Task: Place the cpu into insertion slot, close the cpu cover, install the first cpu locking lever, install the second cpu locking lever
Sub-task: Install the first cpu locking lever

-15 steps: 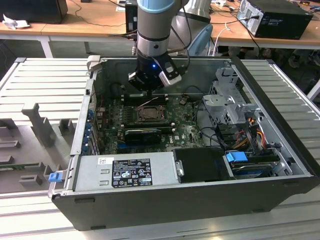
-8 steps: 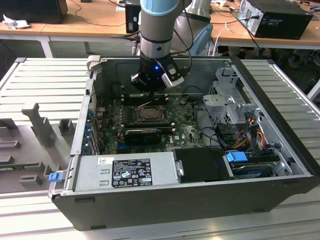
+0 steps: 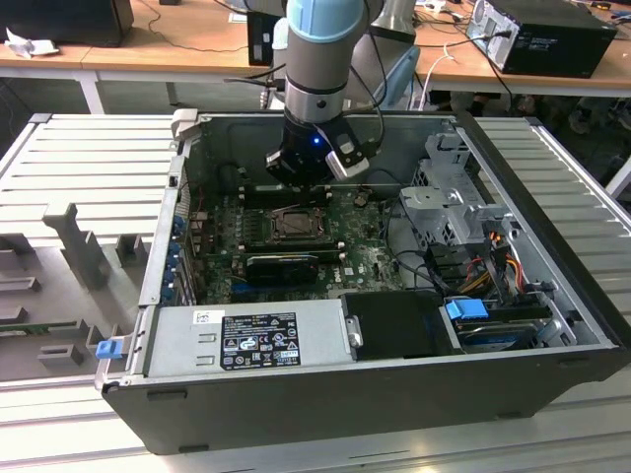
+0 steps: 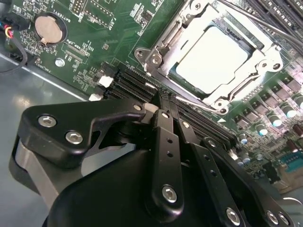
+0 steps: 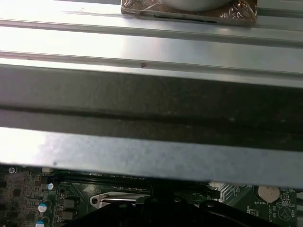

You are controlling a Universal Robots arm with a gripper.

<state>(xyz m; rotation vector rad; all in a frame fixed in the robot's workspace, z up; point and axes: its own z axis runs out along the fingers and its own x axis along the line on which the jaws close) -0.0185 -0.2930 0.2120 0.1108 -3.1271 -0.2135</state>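
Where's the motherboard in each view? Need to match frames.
Exterior view: the motherboard lies flat inside the open case, beneath the arm.
Second wrist view: the motherboard spreads out green beyond the black wrist hardware.
First wrist view: the motherboard is a narrow green strip beside the grey case wall.
Shared landmark: the round coin battery, seen in both wrist views.

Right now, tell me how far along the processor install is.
Done: the chip sits in its socket, and the cover frame lies flat around it in the second wrist view. In hand: nothing. The gripper is shut and empty, its tips by a thin metal lever along the socket's edge. Left: whether either lever is latched cannot be told.
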